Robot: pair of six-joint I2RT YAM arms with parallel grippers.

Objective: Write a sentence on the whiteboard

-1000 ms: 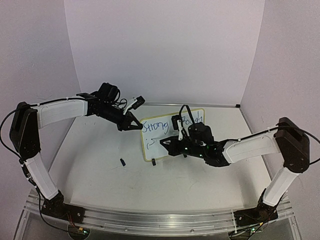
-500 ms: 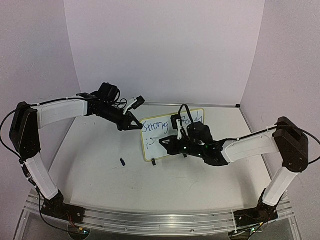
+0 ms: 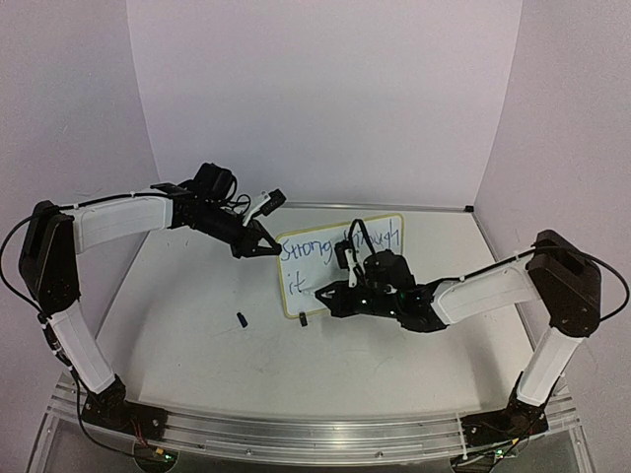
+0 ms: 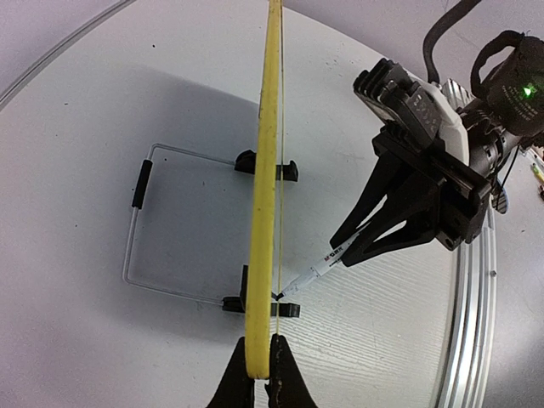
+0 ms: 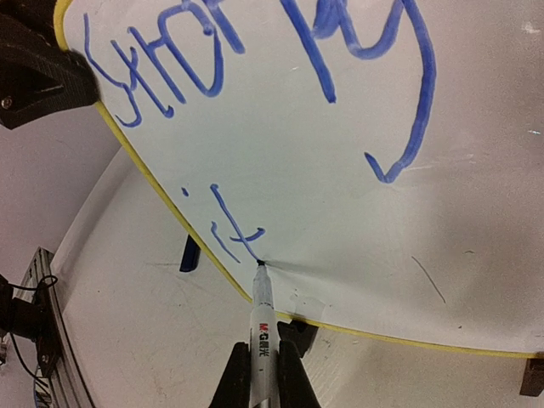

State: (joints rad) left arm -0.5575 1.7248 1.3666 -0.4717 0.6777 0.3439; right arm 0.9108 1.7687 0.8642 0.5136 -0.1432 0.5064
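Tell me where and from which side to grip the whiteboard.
Pinch the thin yellow frame of the whiteboard at its left edge, coming edge-on from the left, as the left end effector does. It stands nearly upright on clip feet, leaving that edge exposed and the face free for the marker.

Left arm (image 3: 118,219), right arm (image 3: 493,284): white shells, black joints; right end effector (image 4: 344,251) black, green LED (image 4: 523,89).

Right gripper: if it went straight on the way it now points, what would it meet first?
The whiteboard. The right gripper points its marker at the board face, tip apparently touching just beside the blue "it", so the marker would press in first.
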